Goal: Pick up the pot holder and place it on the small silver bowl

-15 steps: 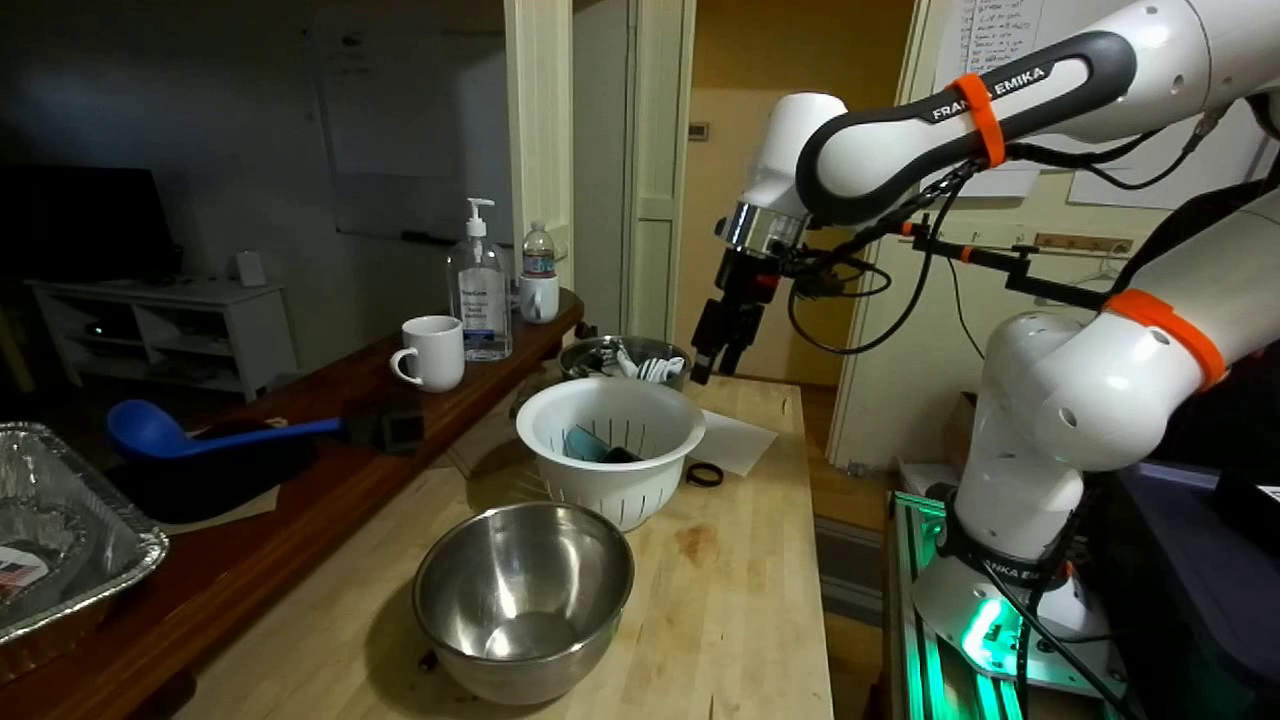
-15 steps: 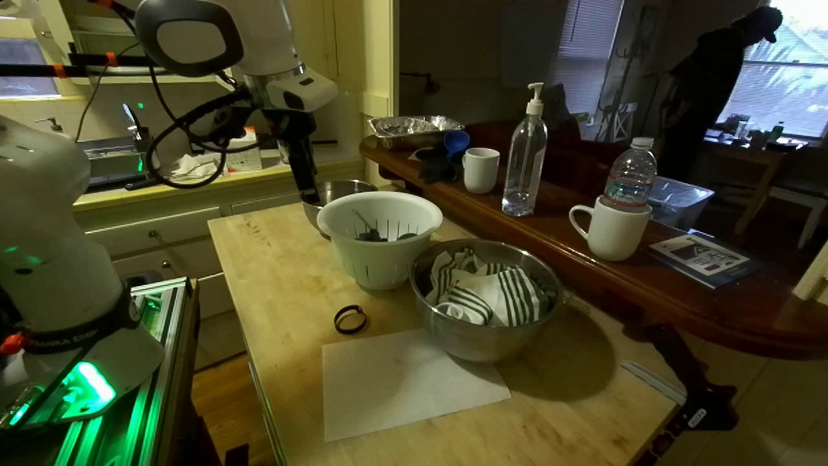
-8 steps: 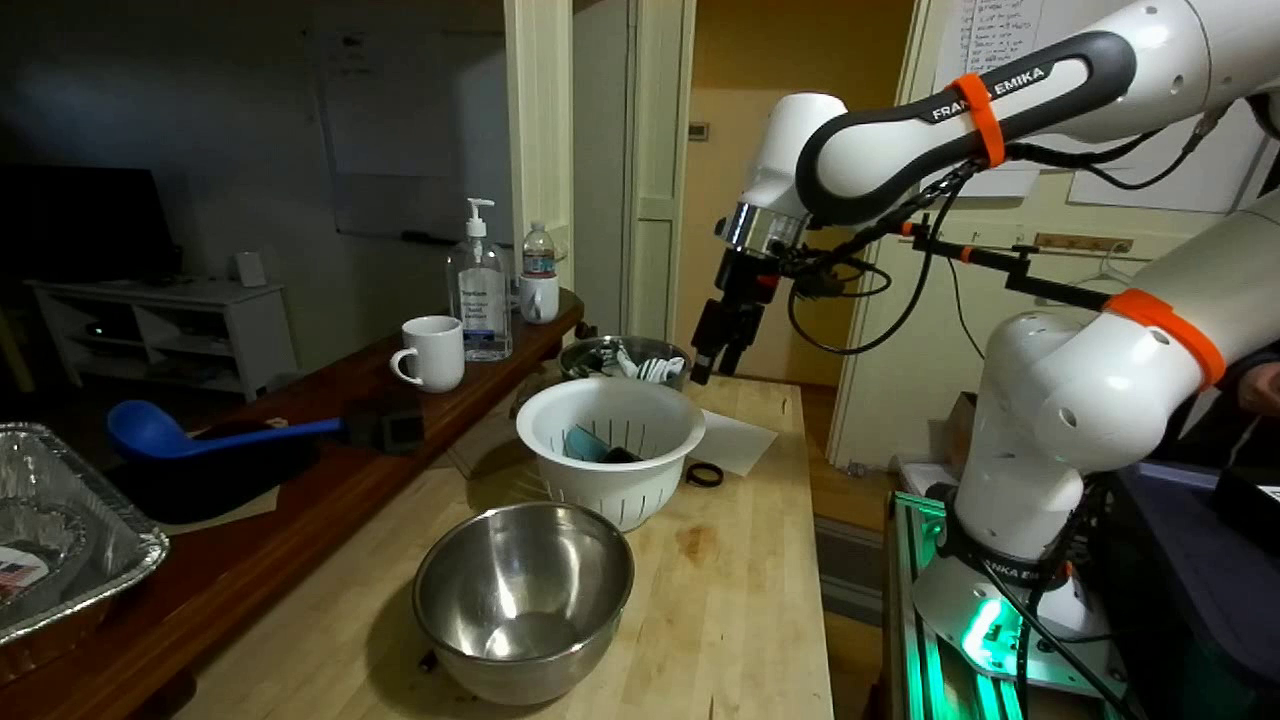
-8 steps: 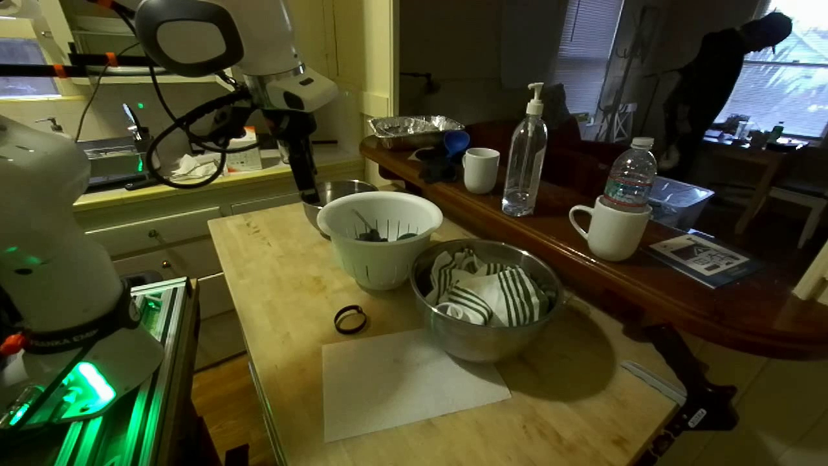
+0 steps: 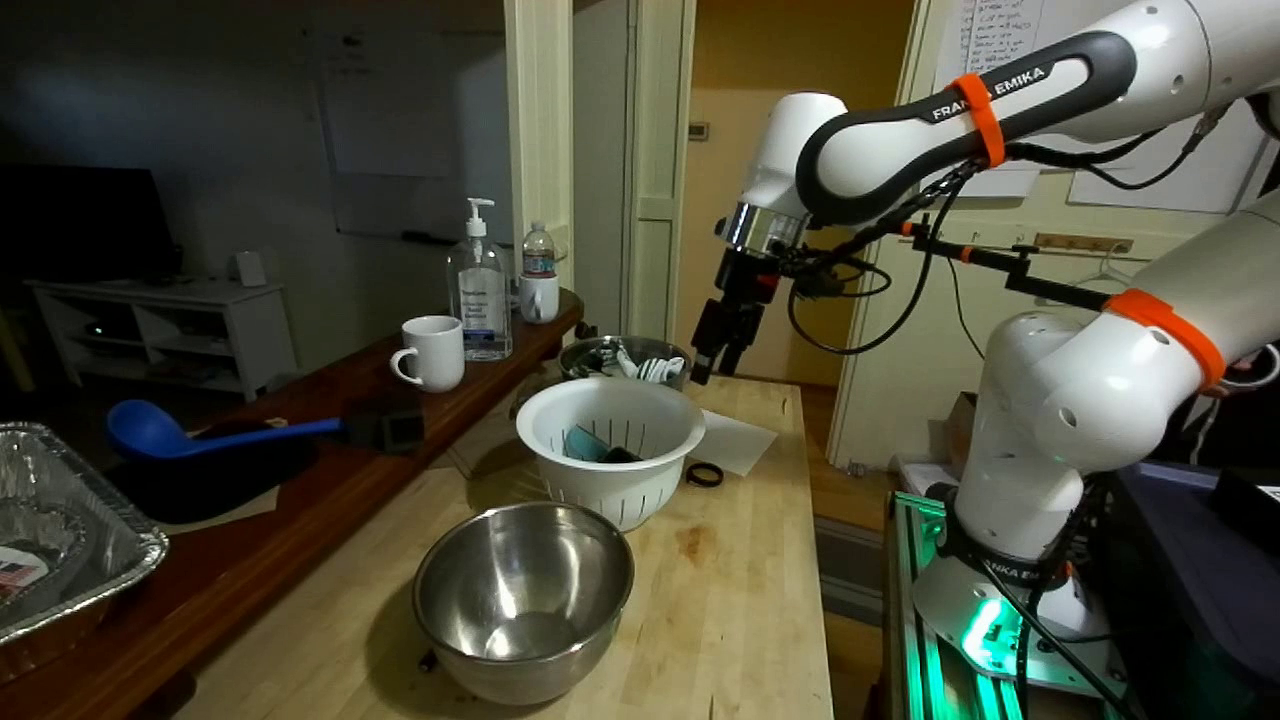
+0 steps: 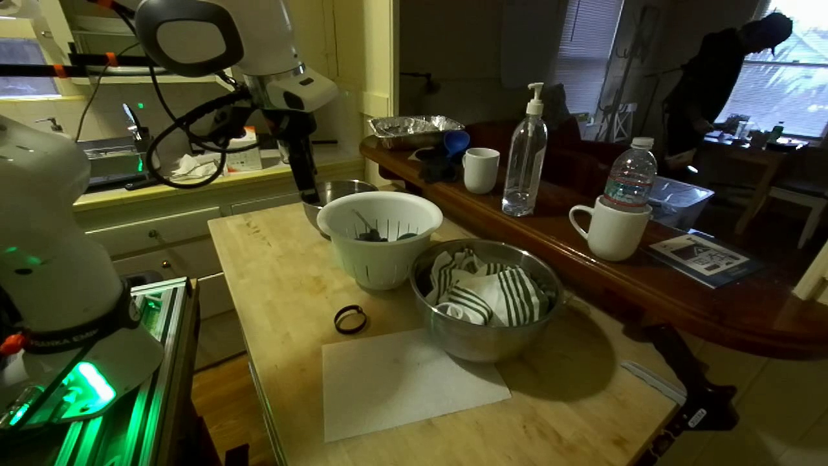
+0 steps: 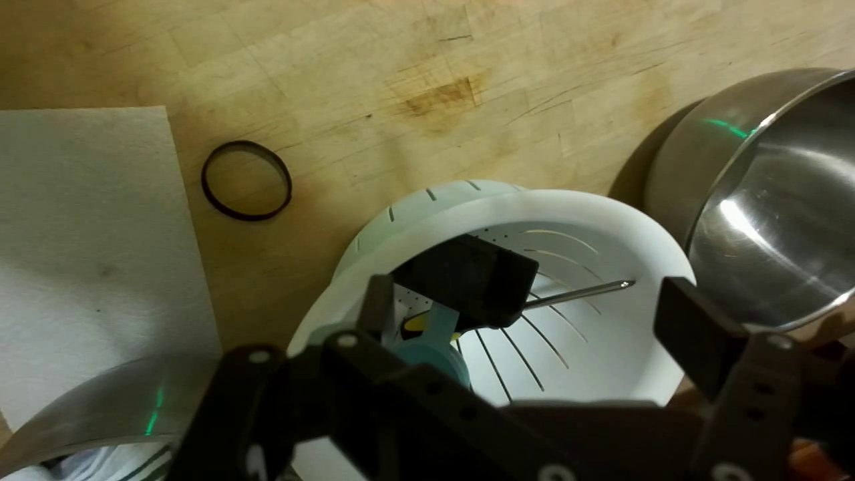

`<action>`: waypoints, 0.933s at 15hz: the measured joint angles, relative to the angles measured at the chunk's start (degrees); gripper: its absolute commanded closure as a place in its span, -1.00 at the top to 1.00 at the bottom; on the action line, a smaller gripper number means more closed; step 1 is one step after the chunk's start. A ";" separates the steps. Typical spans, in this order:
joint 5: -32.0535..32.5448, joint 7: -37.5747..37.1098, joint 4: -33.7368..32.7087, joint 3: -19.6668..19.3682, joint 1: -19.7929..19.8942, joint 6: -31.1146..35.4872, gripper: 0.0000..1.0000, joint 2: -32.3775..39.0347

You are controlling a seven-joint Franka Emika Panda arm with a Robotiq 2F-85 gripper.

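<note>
As far as I can judge, the pot holder [image 5: 215, 490] is the dark pad on the wooden ledge [image 5: 310, 520], unmoved over the last second, with the blue ladle [image 5: 230, 438] just beside it or partly on it; I cannot tell which. Nor does the small silver bowl [image 5: 525, 605] shift: it stands on the tabletop [image 5: 740, 600] just beside the white colander [image 5: 605, 490]. Well apart from the pad, the gripper [image 7: 536, 314] hangs in the air, fingers [image 7: 698, 334] spread wide and holding nothing, in the same pose as a second ago. What does change lies at the margins: a pale ring [image 5: 1250, 386] now shows behind the arm [image 5: 1070, 400], and the person [image 6: 711, 71] by the window [image 6: 776, 97] differs slightly in posture. For the task, I judge, that means no headway; reach, grasp and carry all lie ahead
</note>
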State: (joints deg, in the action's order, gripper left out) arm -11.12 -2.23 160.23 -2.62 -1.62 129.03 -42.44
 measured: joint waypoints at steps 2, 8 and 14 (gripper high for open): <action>0.00 0.00 0.00 0.00 0.00 0.00 1.00 0.00; 0.00 0.00 -0.16 0.00 0.00 0.00 1.00 0.01; 4.47 -2.32 -9.32 1.44 2.20 1.16 1.00 3.50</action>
State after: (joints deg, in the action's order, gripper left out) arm -6.65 -4.55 150.91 -1.19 0.57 130.19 -38.94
